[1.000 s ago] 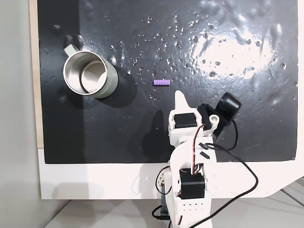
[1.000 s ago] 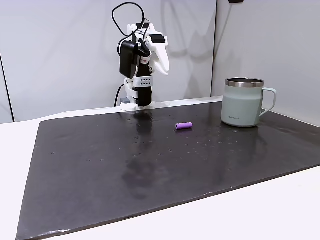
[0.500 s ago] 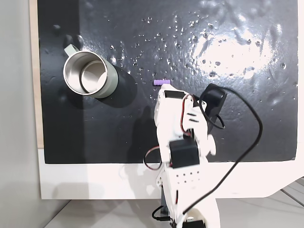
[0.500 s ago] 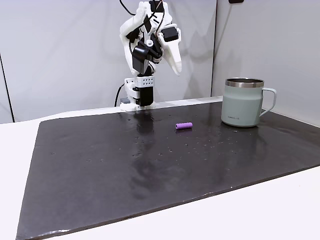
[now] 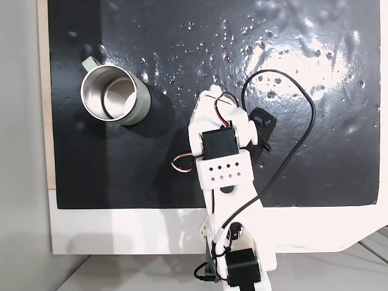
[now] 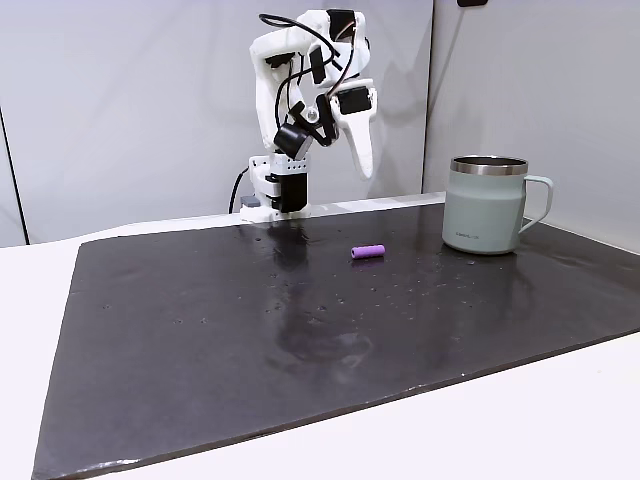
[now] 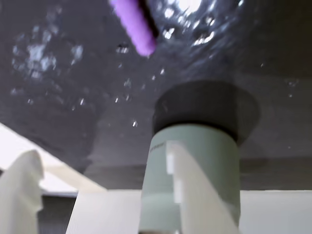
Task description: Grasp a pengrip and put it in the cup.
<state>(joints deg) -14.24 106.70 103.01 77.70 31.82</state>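
Reaching stage, by the look of it: from left in a fixed view, white two-finger gripper (image 6: 362,165) raised high above the black mat (image 6: 200,330), fingers apart and empty in the wrist view; tiny light-purple ribbed rubber pengrip (image 6: 367,251) lying flat on the mat below; pale grey-green steel-lined cup (image 6: 487,205) upright, well apart to the right. Best lowered straight down, jaws straddling the pengrip across its short width; closed only once near the mat.

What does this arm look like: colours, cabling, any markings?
The arm is white printed plastic with black servo blocks at the joints. A black cable loops off it over the mat, and thin red and white wires run near the wrist. One white link has a grid of small holes. The gripper has tapering white fingers. No lettering is readable.
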